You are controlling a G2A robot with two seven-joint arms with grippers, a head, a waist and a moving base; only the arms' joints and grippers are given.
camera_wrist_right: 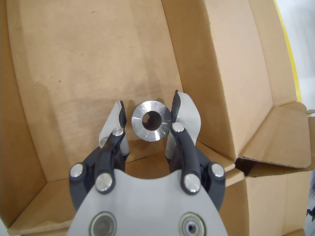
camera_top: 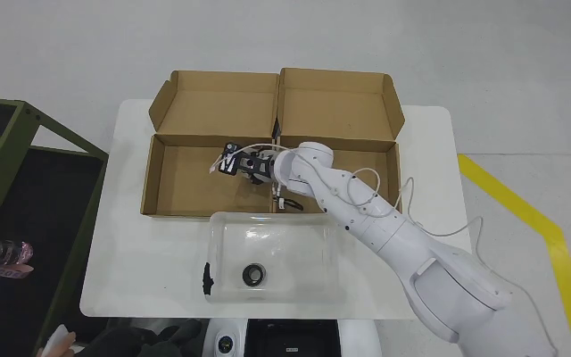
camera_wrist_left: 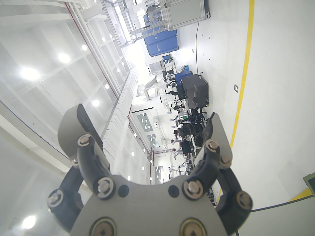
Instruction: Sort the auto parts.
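Note:
A shiny metal bushing [camera_wrist_right: 150, 124] with a centre hole stands between the fingers of my right gripper [camera_wrist_right: 148, 110], over the floor of the cardboard box's left compartment [camera_wrist_right: 86, 50]. One pad [camera_wrist_right: 175, 109] touches its rim, while the other pad [camera_wrist_right: 122, 117] stands a small gap away, so the gripper is slightly open around it. From above, that gripper [camera_top: 234, 164] hangs over the left compartment [camera_top: 183, 183]. My left gripper [camera_wrist_left: 147, 121] is open with nothing in it and faces away from the table.
A clear plastic bin [camera_top: 321, 268] at the table's front holds a black ring [camera_top: 255, 274], with a dark piece [camera_top: 207, 278] at its left wall. A small dark connector on my right arm's wrist hangs over the box's right compartment. The box lids stand open at the back.

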